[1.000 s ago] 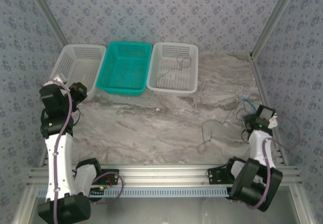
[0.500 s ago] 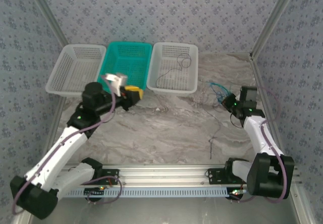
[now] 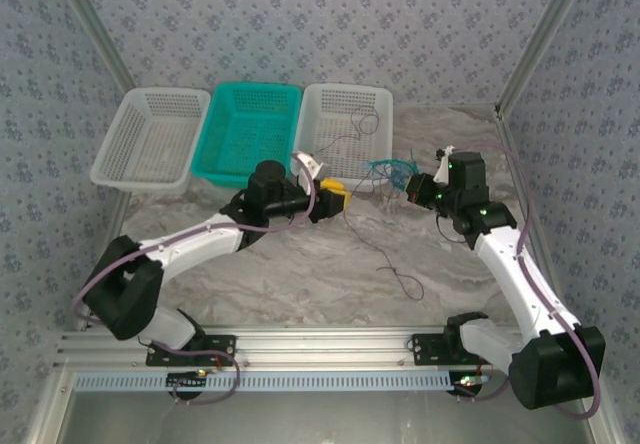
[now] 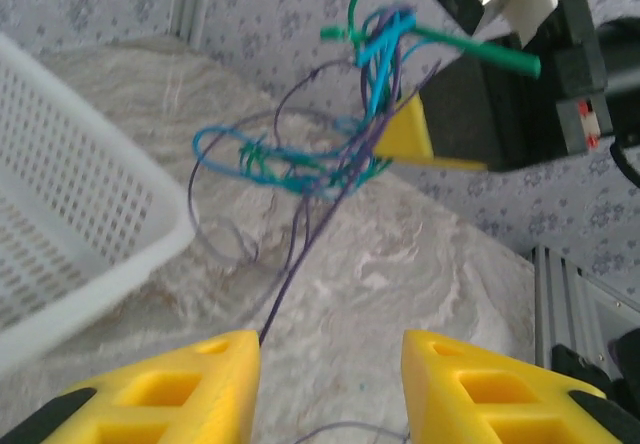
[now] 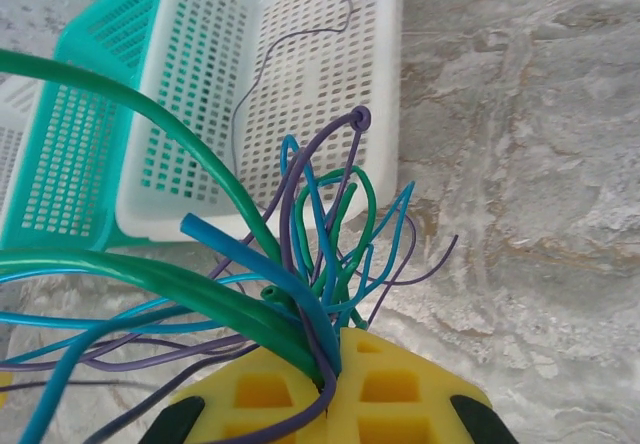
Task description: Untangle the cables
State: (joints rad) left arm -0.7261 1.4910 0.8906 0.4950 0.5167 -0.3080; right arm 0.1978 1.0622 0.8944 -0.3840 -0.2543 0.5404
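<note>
Your cables [image 3: 388, 171], a knot of blue, green and dark purple wires, hang lifted above the far part of the grey marble-patterned table [image 3: 300, 264], right of its middle and just beside the front right corner of the right-hand white perforated plastic basket [image 3: 372, 169]. The right gripper [image 5: 325, 384] has its yellow fingers pinched shut on the knot, and the loops fan up and out from between the tips. One dark strand [image 3: 392, 267] runs from the knot down to the table and ends in a small curl near the table's front edge, right of the middle; in the left wrist view it passes right at the inner edge of one fingertip (whether it touches there, you cannot tell). The left gripper [image 4: 330, 384] faces the knot from the left, near it, with its yellow fingers partly apart and nothing clamped between them. Another thin dark wire [image 3: 345, 136] lies loose inside that right-hand white basket. Left of it along the table's far edge sit a teal perforated plastic basket [image 3: 225, 169] and a second white perforated basket [image 3: 112, 164], the three side by side.
</note>
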